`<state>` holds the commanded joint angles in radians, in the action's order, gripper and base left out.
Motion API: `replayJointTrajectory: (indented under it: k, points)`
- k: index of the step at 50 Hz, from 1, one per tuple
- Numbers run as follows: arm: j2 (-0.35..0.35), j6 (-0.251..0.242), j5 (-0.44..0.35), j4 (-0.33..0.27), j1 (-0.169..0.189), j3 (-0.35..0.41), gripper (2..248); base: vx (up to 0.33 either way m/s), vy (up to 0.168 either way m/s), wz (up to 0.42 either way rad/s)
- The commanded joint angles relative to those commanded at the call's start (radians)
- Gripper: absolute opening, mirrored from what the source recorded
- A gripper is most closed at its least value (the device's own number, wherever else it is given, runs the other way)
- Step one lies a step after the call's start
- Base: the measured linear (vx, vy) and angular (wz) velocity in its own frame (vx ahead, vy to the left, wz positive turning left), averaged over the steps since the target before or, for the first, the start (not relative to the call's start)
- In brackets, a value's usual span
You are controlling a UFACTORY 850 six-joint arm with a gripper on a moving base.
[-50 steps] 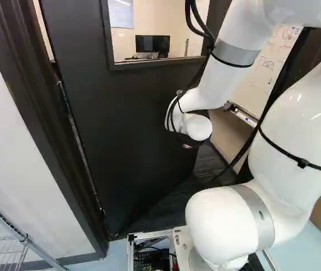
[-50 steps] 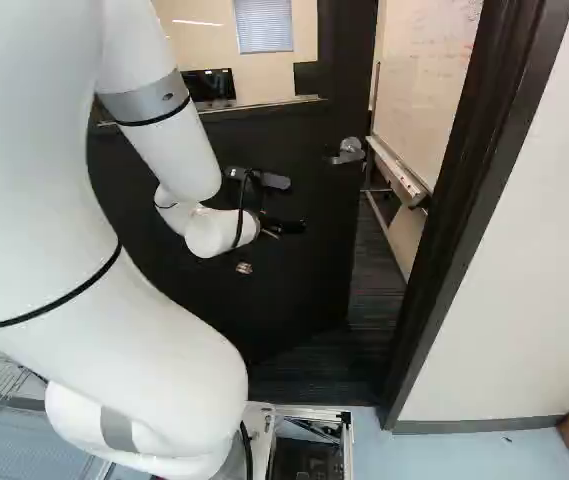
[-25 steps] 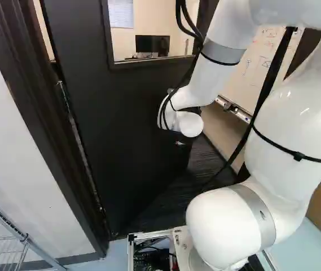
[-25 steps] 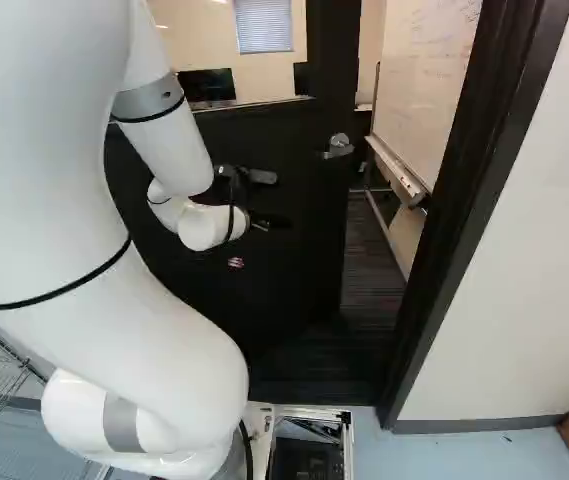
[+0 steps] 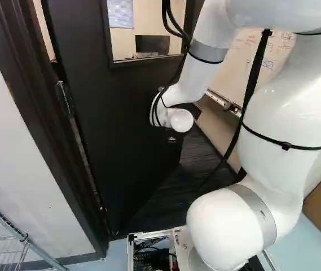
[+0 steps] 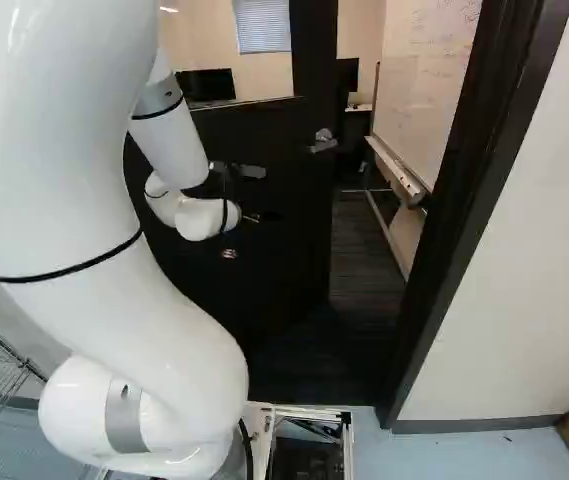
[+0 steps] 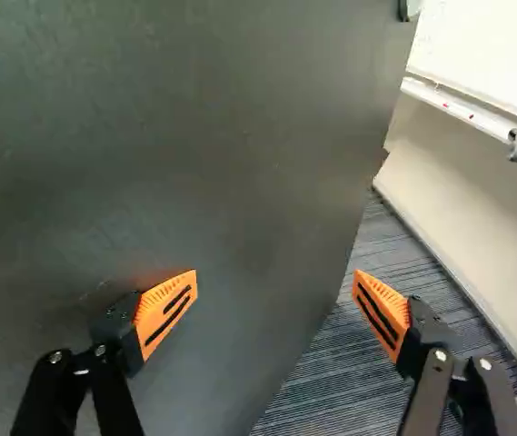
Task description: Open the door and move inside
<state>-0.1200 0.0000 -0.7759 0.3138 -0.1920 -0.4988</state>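
Gripper [image 7: 274,300] spread wide, close to the big dark door [image 5: 121,113], which is part open.
The two fingers stand far apart and pinch nothing; their orange pads [image 7: 164,309] have little ridges. The door is right ahead, flat and dull; I can't tell if a finger touches it. It looks heavy and stiff but should swing, so a push on the flat part near its free edge seems easiest. The metal handle [image 6: 324,144], near that edge, looks best to grab for a pull, though it may be slippery. The window [image 5: 123,39] may be glass, so no hard bumps there. Farther out are the dark door frame [image 6: 469,180], stripy carpet [image 7: 331,381] and smooth whiteboard [image 6: 424,100].
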Motion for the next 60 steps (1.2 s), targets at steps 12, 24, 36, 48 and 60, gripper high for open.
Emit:
replayJointTrajectory:
  k: [12,24,36,48,60]
  points:
    - [-0.039,0.0,-0.001,-0.03,-0.028,-0.043,247,0.0,0.0,0.0]
    - [-0.073,0.0,-0.025,-0.072,-0.056,-0.081,247,0.0,0.0,0.0]
    - [-0.105,0.0,-0.082,-0.099,-0.083,-0.119,247,0.0,0.0,0.0]
    - [-0.138,0.0,-0.126,-0.125,-0.108,-0.157,247,0.0,0.0,0.0]
    - [-0.168,0.0,-0.146,-0.154,-0.133,-0.193,247,0.0,0.0,0.0]
